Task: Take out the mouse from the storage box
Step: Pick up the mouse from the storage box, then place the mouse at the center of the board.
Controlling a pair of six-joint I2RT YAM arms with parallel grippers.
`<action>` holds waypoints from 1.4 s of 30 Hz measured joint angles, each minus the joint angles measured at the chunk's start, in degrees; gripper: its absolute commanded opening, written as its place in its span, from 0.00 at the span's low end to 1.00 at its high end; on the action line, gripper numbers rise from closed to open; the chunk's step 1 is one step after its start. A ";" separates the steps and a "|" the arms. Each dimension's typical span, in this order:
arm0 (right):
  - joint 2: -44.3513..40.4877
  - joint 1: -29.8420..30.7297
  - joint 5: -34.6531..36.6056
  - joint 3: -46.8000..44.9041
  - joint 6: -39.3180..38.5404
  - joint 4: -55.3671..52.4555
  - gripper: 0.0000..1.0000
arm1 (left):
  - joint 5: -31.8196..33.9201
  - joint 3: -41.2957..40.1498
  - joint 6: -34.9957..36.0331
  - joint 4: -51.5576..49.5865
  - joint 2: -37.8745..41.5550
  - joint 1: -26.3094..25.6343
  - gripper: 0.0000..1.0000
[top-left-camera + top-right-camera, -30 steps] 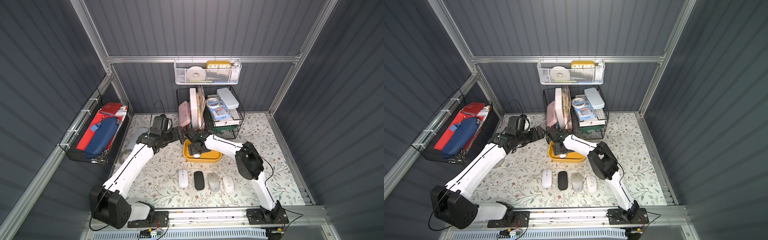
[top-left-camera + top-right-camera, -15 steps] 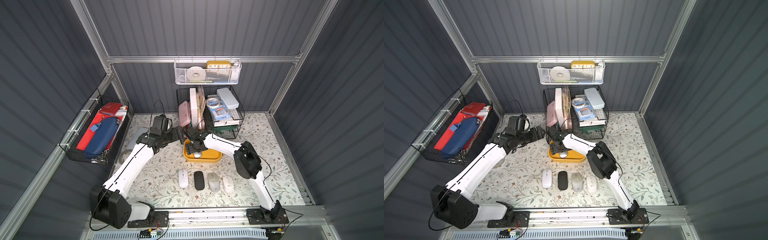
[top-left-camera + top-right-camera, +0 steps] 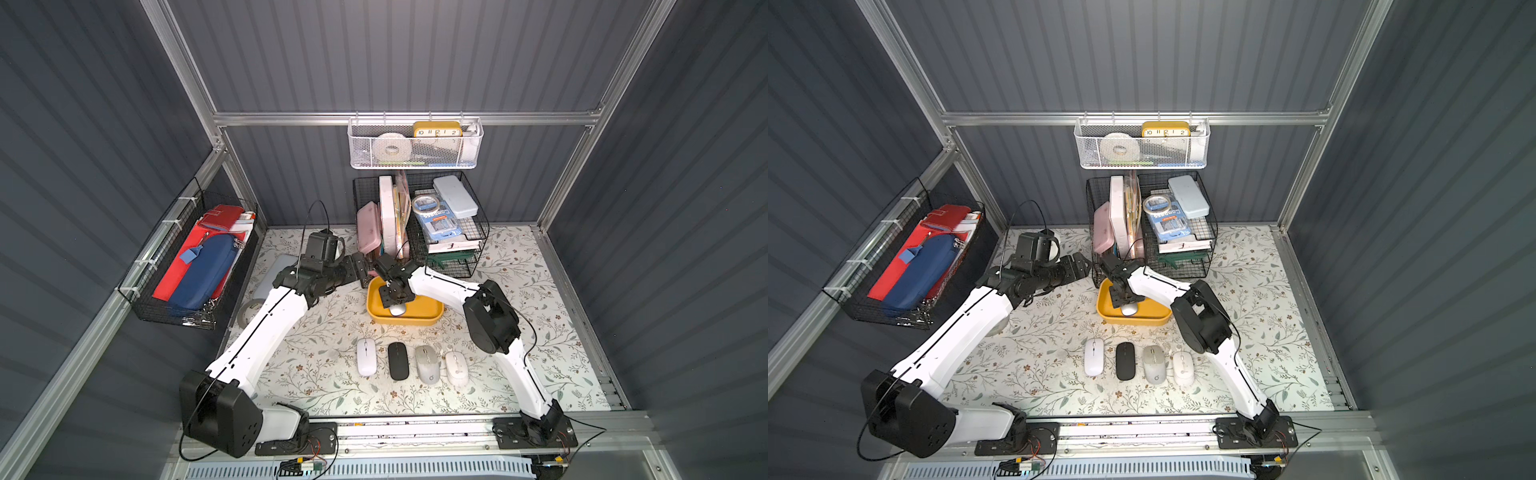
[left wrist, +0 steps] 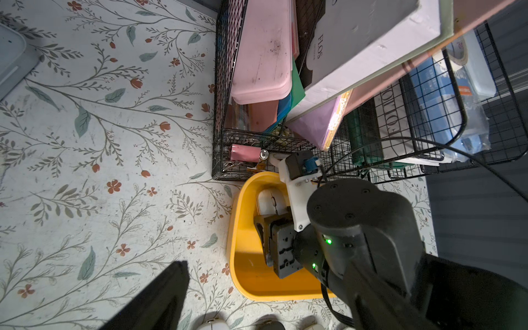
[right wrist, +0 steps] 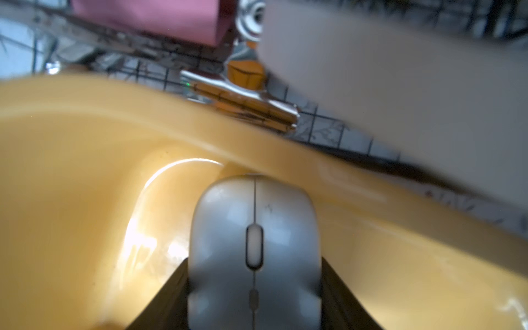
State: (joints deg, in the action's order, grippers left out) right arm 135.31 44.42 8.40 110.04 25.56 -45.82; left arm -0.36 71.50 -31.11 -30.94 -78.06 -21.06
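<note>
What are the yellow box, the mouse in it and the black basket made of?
Storage box: likely plastic, smooth and glossy; light glints off its wall. Mouse: probably plastic, matte, soft sheen. Black basket: seemingly painted metal wire, a thin grid.

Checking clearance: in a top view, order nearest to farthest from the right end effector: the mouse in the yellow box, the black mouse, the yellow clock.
1. Grey mouse, inside the storage box, between the right end effector's fingers.
2. Black mouse, in the row on the table.
3. Yellow clock, high in the wall basket.
</note>
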 measured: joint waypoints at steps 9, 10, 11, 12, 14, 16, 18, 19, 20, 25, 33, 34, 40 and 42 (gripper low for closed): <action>-2.47 0.00 0.96 -3.10 -0.90 -0.26 0.20 | 0.00 0.00 0.00 -0.04 0.00 0.00 0.90; -2.82 0.09 1.16 -3.23 -1.16 -0.61 0.19 | -0.02 0.00 0.00 -0.02 0.00 0.00 0.90; -3.28 0.20 1.44 -3.23 -1.51 -0.90 0.19 | -0.02 0.00 0.00 -0.04 0.00 0.00 0.90; -3.85 0.28 1.88 -3.23 -1.88 -1.03 0.18 | -0.02 0.00 0.00 0.00 0.00 0.00 0.90; -5.03 0.55 2.75 -3.23 -2.54 -1.25 0.17 | -0.04 0.00 -0.02 0.02 0.00 0.00 0.90; -6.40 0.98 3.65 -3.23 -2.99 -1.46 0.16 | -0.07 0.00 -0.02 0.04 0.00 0.00 0.90; -7.87 1.44 4.44 -3.23 -3.10 -1.66 0.15 | -0.09 0.00 0.00 0.04 0.00 0.00 0.90; -8.46 1.66 4.74 -3.23 -3.08 -1.77 0.15 | -0.09 0.00 0.00 0.07 0.00 0.00 0.90; -9.22 1.84 5.09 -3.23 -3.02 -2.03 0.15 | -0.11 0.00 -0.02 0.07 0.00 0.00 0.90; -16.20 2.32 6.34 -7.04 -1.66 -3.13 0.14 | -0.55 0.00 0.00 0.20 0.00 0.00 0.90; -34.12 2.19 9.05 -20.72 3.61 -7.52 0.15 | -1.66 -0.02 0.00 1.44 0.02 0.00 0.90; -36.22 2.10 9.25 -23.06 4.52 -8.26 0.15 | -1.81 -0.09 0.02 1.55 0.02 0.00 0.90; -48.78 0.46 9.05 -41.00 11.50 -14.47 0.17 | -2.80 -1.14 0.04 2.64 0.13 0.00 0.90; -52.72 -0.33 8.79 -46.84 13.79 -16.44 0.17 | -3.04 -1.51 0.04 2.93 0.13 0.00 0.90</action>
State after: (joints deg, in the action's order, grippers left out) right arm 82.59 44.10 17.19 63.20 39.35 -62.26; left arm -3.40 70.00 -31.07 -28.01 -77.93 -21.06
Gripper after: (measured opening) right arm 0.614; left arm 0.904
